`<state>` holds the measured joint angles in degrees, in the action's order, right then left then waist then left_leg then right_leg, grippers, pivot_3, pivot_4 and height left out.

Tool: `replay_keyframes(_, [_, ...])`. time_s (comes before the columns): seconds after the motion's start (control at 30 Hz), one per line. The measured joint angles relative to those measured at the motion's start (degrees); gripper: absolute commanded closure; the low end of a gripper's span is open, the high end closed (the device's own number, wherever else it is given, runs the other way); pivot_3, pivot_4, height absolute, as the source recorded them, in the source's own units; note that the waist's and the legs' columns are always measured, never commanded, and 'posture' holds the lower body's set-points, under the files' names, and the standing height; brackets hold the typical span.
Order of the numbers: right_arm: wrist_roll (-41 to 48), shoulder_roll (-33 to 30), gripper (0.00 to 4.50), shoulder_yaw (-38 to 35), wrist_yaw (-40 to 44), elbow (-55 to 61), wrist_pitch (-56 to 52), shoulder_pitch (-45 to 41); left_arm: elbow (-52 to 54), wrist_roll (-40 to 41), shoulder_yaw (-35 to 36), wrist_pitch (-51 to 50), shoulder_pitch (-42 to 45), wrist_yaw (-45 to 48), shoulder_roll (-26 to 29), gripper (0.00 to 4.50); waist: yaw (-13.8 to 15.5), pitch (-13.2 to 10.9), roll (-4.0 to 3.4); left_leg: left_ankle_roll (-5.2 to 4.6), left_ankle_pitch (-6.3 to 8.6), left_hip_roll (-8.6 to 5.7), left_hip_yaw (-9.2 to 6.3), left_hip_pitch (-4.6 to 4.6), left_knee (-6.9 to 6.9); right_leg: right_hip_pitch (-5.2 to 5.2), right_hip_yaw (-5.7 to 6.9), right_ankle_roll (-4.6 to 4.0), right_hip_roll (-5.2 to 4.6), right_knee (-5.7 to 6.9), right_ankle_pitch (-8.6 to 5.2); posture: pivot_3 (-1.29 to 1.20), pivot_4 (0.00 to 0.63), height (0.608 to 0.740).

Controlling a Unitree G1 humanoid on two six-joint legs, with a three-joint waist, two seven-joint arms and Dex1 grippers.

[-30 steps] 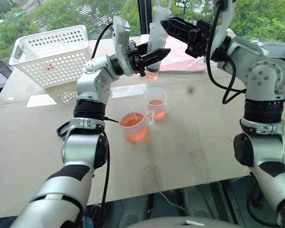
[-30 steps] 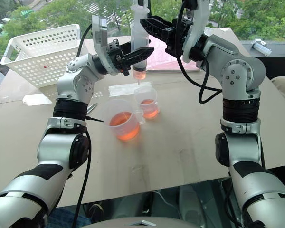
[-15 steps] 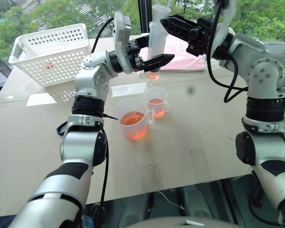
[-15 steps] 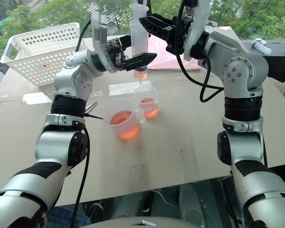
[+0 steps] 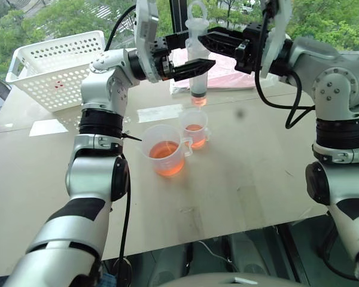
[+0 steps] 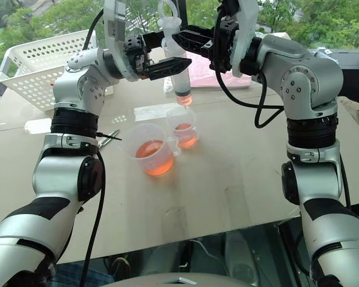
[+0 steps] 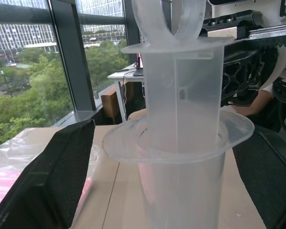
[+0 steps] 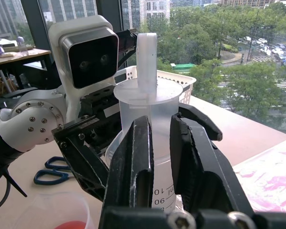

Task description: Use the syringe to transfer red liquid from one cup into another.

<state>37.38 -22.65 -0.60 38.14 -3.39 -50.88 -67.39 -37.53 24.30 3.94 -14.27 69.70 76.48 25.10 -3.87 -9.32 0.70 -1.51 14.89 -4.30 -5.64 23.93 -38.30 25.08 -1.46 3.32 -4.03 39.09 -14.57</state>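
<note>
The clear syringe (image 5: 198, 81) hangs upright over the smaller cup (image 5: 195, 127), with a little red liquid (image 5: 198, 100) at its lower end. My right gripper (image 5: 203, 39) is shut on the plunger stem (image 8: 147, 57) above the barrel. My left gripper (image 5: 198, 55) is open; its fingers (image 7: 52, 181) stand on either side of the barrel (image 7: 181, 157), apart from it, just under the flange. The larger cup (image 5: 166, 152) stands beside the smaller one and holds more red liquid (image 5: 167, 160). The smaller cup holds some too.
A white perforated basket (image 5: 60, 63) sits at the table's back left. A pink and white plastic sheet (image 5: 230, 75) lies behind the syringe. Blue-handled scissors (image 8: 52, 169) lie on the table (image 5: 239, 179) beside the larger cup.
My left gripper let go of the barrel, opened wide, then narrowed a little, and rose along the syringe. The right gripper kept hold of the plunger. The camera view shifted.
</note>
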Motion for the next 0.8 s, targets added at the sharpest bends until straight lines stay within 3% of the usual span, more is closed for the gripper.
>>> replay_keyframes(0.07, [-0.3,-0.02,4.4,0.0,0.47,0.1,0.13,-0.01,-0.07,-0.02,0.04,-0.55,0.0,0.16,0.39,2.2,-0.12,0.0,0.0,0.0,0.0,0.0,0.01,0.0,0.0,0.02,-0.01,0.0,0.0,0.01,0.0,0.0,0.15,0.74])
replay_keyframes(0.1, [-0.32,0.04,4.4,-0.02,0.48,0.11,0.2,-0.01,-0.07,-0.02,0.04,-0.64,0.0,0.2,0.52,2.33,-0.14,0.0,0.0,0.0,0.0,0.0,0.0,0.0,0.0,0.02,-0.01,0.0,0.0,0.03,0.0,0.0,0.15,0.74])
replay_keyframes(0.3, [-0.96,0.44,4.4,-0.05,0.73,0.1,0.22,-0.2,-0.07,-0.08,0.09,-0.63,0.0,0.47,0.84,2.34,-0.07,0.0,0.0,0.0,0.0,-0.01,0.0,0.0,-0.01,0.03,-0.01,0.0,-0.01,0.05,0.0,0.0,0.15,0.74])
replay_keyframes(0.33, [-1.04,0.46,3.37,-0.05,0.75,0.08,0.22,-0.23,-0.09,-0.11,0.11,-0.53,0.0,0.44,0.84,2.34,-0.08,0.0,0.0,0.0,0.0,-0.01,0.01,0.0,-0.01,0.03,-0.01,0.0,-0.02,0.05,0.0,0.0,0.15,0.74])
replay_keyframes(0.37, [-1.08,0.54,3.1,-0.06,0.83,0.05,0.22,-0.25,-0.09,-0.22,0.09,-0.36,0.0,0.41,0.83,2.34,-0.08,0.0,0.0,0.0,0.0,-0.01,0.01,0.0,-0.01,0.03,-0.01,0.0,-0.02,0.05,0.0,0.0,0.15,0.74])
replay_keyframes(0.5, [-1.34,0.9,1.09,-0.77,0.08,-0.11,0.23,-0.83,-0.28,-0.91,0.05,0.64,0.04,-0.39,0.74,2.34,-0.1,0.0,0.0,0.01,0.0,-0.01,0.01,0.0,-0.01,0.05,-0.02,0.0,-0.03,0.1,0.0,0.0,0.15,0.74])
replay_keyframes(0.8, [5.94,0.33,1.05,-8.74,-0.13,3.94,-1.52,1.79,0.26,-1.56,0.12,-1.95,-0.34,-2.33,1.09,2.34,-0.03,0.01,0.02,0.01,0.0,-0.04,-0.02,0.0,-0.03,0.06,0.0,0.0,-0.05,0.22,0.0,0.0,0.15,0.74])
